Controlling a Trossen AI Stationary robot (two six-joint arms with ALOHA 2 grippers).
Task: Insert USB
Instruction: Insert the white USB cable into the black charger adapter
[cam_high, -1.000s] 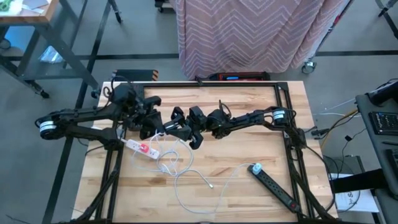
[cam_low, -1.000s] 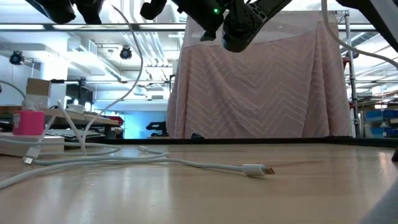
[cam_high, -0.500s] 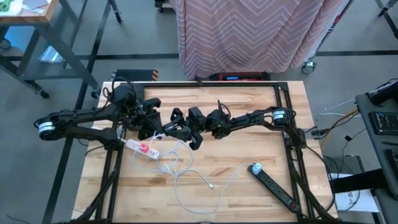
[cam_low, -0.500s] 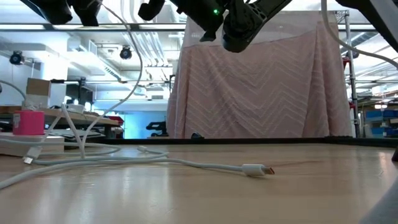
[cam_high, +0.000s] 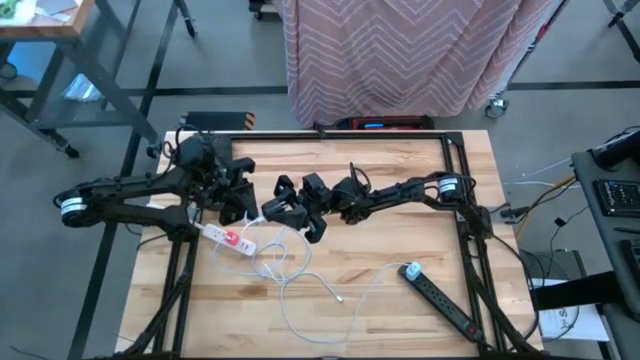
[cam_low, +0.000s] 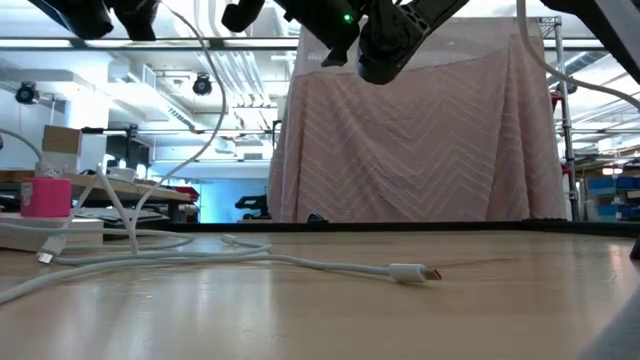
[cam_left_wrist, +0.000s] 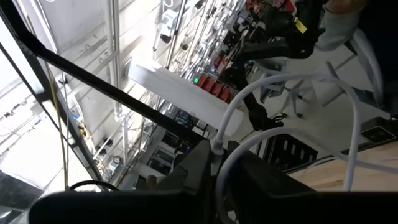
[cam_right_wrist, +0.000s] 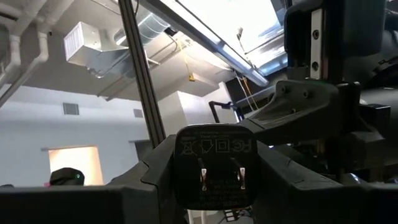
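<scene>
White USB cable pinched in left gripper; right gripper clamps black plug-in charger block. Align plug squarely beside charger, push slowly.

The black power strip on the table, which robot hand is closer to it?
Right. The right gripper hangs up-left of the power strip, holding a black charger. The left gripper is farther left, holding the white cable.

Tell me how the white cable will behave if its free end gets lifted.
The white cable lies in loose loops, so it is probably floppy. It looks thin, likely light, and would probably trail behind. Its plug would probably dangle.
</scene>
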